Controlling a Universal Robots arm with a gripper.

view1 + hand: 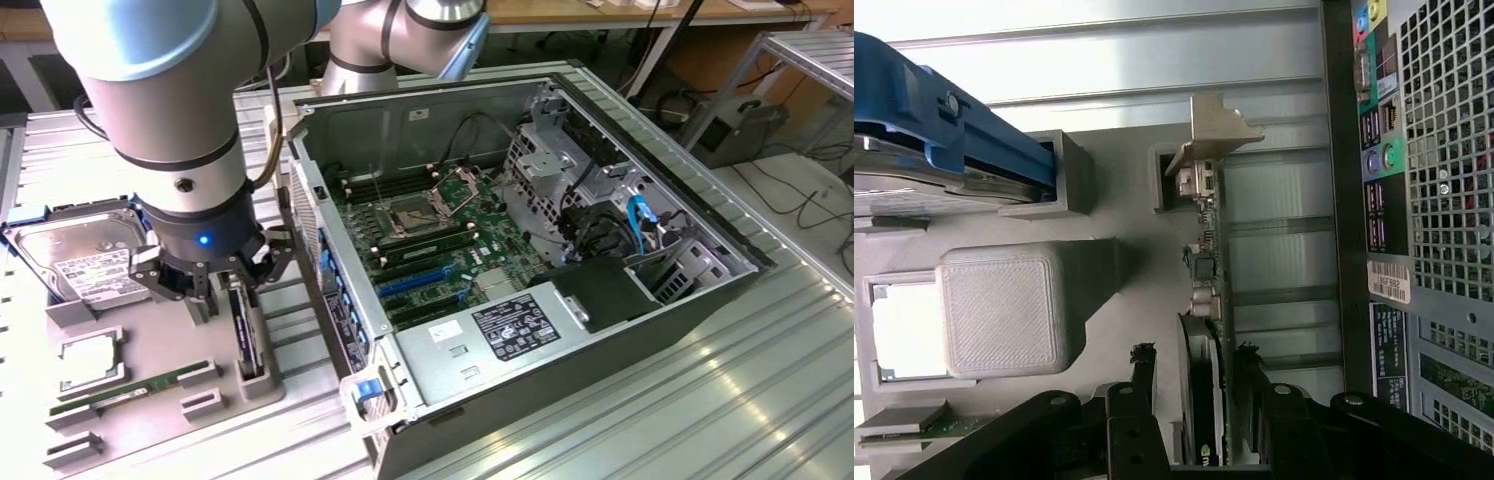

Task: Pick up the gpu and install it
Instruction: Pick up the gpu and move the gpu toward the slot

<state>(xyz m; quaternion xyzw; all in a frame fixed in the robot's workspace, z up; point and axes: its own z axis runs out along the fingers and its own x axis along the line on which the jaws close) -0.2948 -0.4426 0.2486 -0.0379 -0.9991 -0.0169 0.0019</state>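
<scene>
Your gpu (1212, 290) stands on edge in the grey holder (1124, 270) on the surface (667, 400), just beside the open computer case (534, 250). It is probably light and stiff but fragile, so pinch its flat faces gently near mid-length. The jaws are open, 1 finger on either side of it.

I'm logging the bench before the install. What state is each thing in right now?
gripper: open, straddling the graphics card
graphics card: upright on edge in the gray holder, not installed
hard drive: in its blue carrier, on the holder
memory stick: standing on edge in the holder
computer case: side open, board exposed
blue card slots: empty
</scene>
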